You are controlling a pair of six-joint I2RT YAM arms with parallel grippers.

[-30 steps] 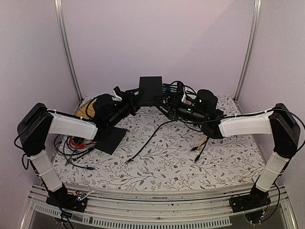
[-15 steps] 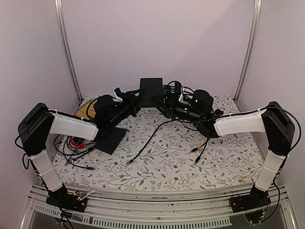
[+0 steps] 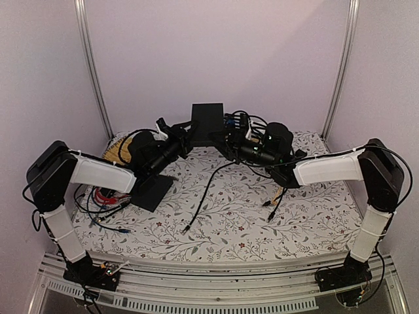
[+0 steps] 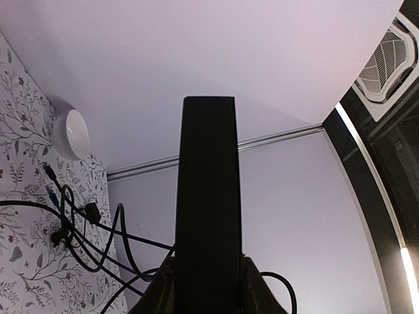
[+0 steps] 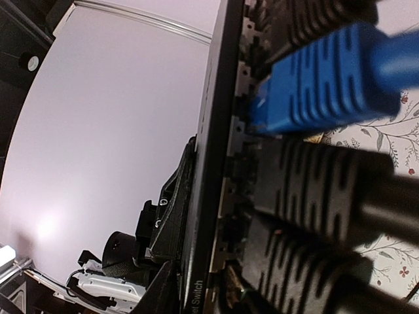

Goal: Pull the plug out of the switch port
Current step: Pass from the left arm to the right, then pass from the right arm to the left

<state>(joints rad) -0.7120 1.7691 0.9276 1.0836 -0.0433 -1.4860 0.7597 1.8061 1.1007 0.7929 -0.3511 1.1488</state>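
The switch (image 3: 207,122) sits between my two grippers, apparently lifted over the far middle of the table (image 3: 229,222). My left gripper (image 3: 185,136) clamps the switch's left side. On the switch's socket side my right gripper (image 3: 231,139) crowds a blue plug (image 5: 327,78) and black plugs (image 5: 308,190) — whether its jaws have closed on one, I cannot tell.

One switch (image 3: 207,123), one blue plug (image 5: 321,82), three black plugs (image 5: 308,190), one slab (image 3: 152,190).
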